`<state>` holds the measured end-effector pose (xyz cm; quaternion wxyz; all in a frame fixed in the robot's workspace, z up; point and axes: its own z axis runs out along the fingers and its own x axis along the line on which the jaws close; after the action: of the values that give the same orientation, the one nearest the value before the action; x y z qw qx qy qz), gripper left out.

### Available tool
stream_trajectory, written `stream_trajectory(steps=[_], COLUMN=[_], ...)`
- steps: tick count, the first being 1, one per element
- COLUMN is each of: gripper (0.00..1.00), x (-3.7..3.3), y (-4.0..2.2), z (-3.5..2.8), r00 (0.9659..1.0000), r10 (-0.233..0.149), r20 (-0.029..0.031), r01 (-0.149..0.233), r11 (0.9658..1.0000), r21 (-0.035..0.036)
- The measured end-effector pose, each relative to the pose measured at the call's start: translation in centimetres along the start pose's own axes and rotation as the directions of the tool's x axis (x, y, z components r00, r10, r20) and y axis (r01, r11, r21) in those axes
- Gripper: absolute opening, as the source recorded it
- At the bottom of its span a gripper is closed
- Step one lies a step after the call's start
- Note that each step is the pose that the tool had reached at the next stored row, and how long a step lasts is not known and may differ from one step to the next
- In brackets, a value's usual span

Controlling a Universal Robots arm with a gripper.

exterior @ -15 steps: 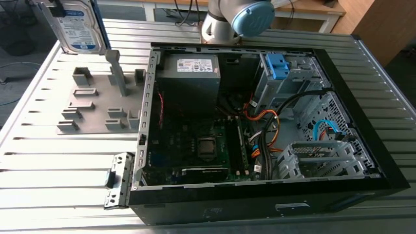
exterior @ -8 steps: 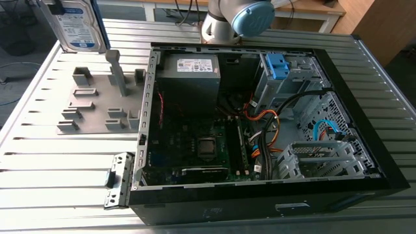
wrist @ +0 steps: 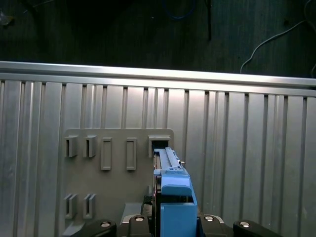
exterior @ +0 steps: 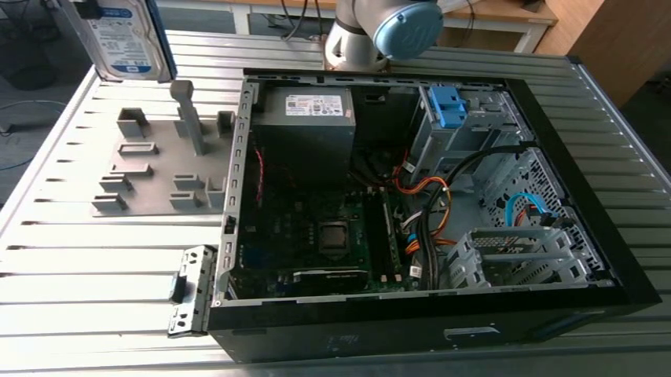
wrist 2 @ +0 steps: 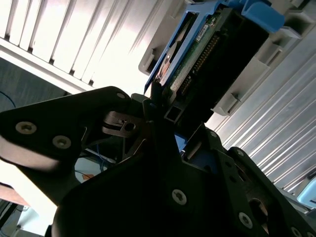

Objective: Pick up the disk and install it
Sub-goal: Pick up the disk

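Exterior view: disk aloft, 11 o'clock of open case. My pincer clamped on disk. Best carried steady, rails square, clear of case wall.

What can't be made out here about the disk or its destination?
- The disk: its top is cut off by the exterior view's upper edge.
- The disk's face: it is turned edge-on in the first wrist view.
- The claw, shut on the disk: its dark body covers the disk's near end in the second wrist view.
- The drive cage in the computer case: its inside is shadowed behind the blue bracket.
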<state>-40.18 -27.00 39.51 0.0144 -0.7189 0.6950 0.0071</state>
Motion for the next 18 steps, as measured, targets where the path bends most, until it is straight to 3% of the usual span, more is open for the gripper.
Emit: stream_trajectory(steps=[18], gripper=[0.36], x=[-0.04], y=[-0.01], z=[-1.43], r00=[1.0000], r10=[0.000], r20=[0.0000], r01=[0.000], r11=[1.0000], r21=[0.0001])
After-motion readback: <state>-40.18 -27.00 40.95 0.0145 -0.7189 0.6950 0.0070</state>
